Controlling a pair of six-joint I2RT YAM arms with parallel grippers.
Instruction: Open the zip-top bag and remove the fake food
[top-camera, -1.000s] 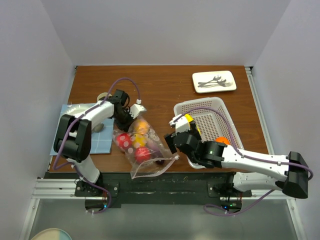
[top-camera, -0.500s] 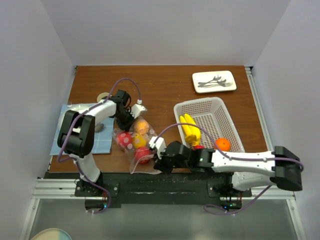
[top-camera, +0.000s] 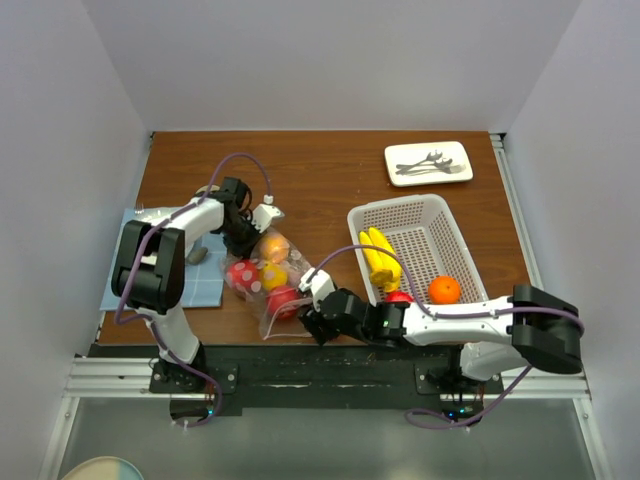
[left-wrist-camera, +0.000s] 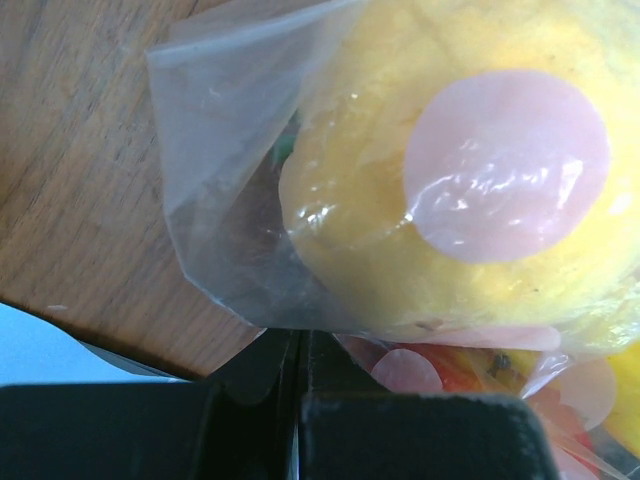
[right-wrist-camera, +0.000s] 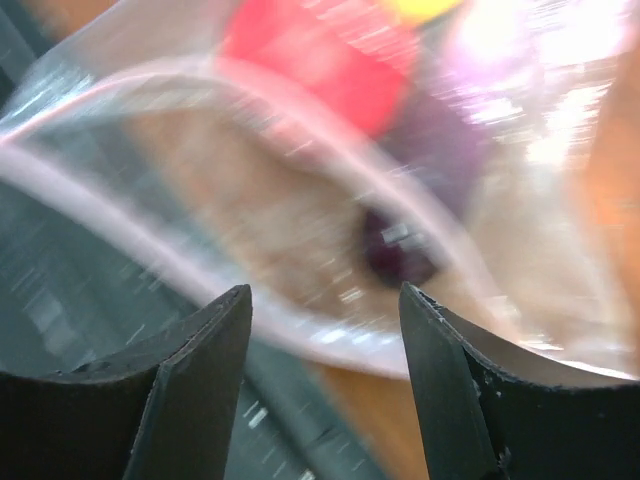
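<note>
Left pincer (left-wrist-camera: 300, 352), at frame bottom, clamps the zip-top bag (left-wrist-camera: 222, 150) corner; right pincer (right-wrist-camera: 325, 305) gapes wide before its blurred mouth.

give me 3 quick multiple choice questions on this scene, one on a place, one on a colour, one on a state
1. The orange ball lies: A in the white basket; B in the zip-top bag; C on the plate.
2. The cloth by the left arm is: A red; B blue; C green.
3. The right hand is: A shut on a banana; B shut on a spoon; C open.

1 A, it sits inside the basket walls near the bananas.
2 B, light blue in the top view.
3 C, the right wrist view shows its fingers apart.
</note>
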